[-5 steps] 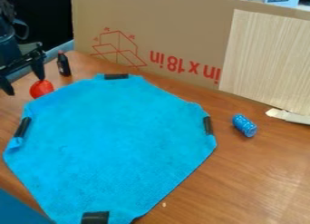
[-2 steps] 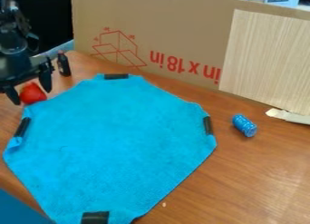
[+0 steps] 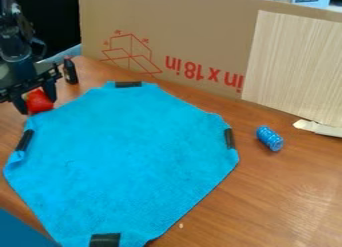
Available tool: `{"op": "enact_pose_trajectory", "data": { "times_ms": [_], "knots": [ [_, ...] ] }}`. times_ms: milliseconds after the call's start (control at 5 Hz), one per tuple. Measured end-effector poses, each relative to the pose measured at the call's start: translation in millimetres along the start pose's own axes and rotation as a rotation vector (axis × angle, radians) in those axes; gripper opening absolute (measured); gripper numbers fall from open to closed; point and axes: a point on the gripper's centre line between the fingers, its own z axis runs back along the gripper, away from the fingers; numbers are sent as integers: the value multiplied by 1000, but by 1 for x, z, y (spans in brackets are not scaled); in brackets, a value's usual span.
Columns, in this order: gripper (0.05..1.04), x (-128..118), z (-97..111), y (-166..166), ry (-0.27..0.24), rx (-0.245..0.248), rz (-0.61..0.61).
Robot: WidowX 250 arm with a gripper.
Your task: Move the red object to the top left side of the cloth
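Two fingers point(image 3: 51, 92) of end effector point(image 3: 37, 105), part-spread, pinching red object point(image 3: 39, 100) between them.

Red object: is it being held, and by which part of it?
Yes, the gripper appears to hold the red object by its two opposite sides.

I record brown wooden tabletop point(image 3: 280, 201), glossy toward four o'clock, cardboard panel point(image 3: 194, 21) upright at twelve, pale board point(image 3: 294, 66) against it at two, dark area point(image 3: 60, 16) near eleven.
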Motion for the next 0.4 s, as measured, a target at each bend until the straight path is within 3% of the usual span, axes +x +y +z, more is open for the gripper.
{"op": "enact_pose_trajectory", "data": {
  "times_ms": [400],
  "knots": [
    [722, -10, 17, -11, 3, -26, -56]
  ]
}}
